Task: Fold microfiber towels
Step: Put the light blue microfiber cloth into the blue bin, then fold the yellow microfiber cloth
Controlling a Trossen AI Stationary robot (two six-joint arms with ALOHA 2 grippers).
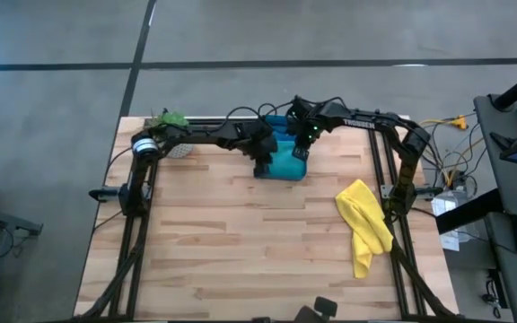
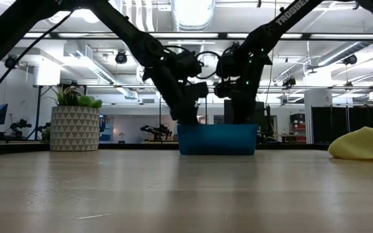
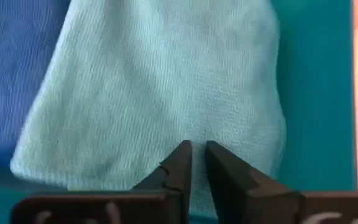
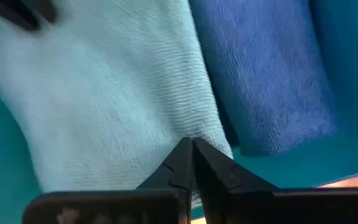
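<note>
Nearby, yellow towel (image 1: 363, 222), potted plant (image 2: 74, 122).

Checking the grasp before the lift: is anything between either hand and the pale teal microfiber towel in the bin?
Nothing visible. The left hand and right hand both sit pinched on the pale teal microfiber towel inside the teal plastic bin; the blue microfiber towel lies beside it.

You look straight down on the table (image 1: 267, 242); level across it; both wrist cameras sit close over the teal towel (image 3: 166, 81).
</note>
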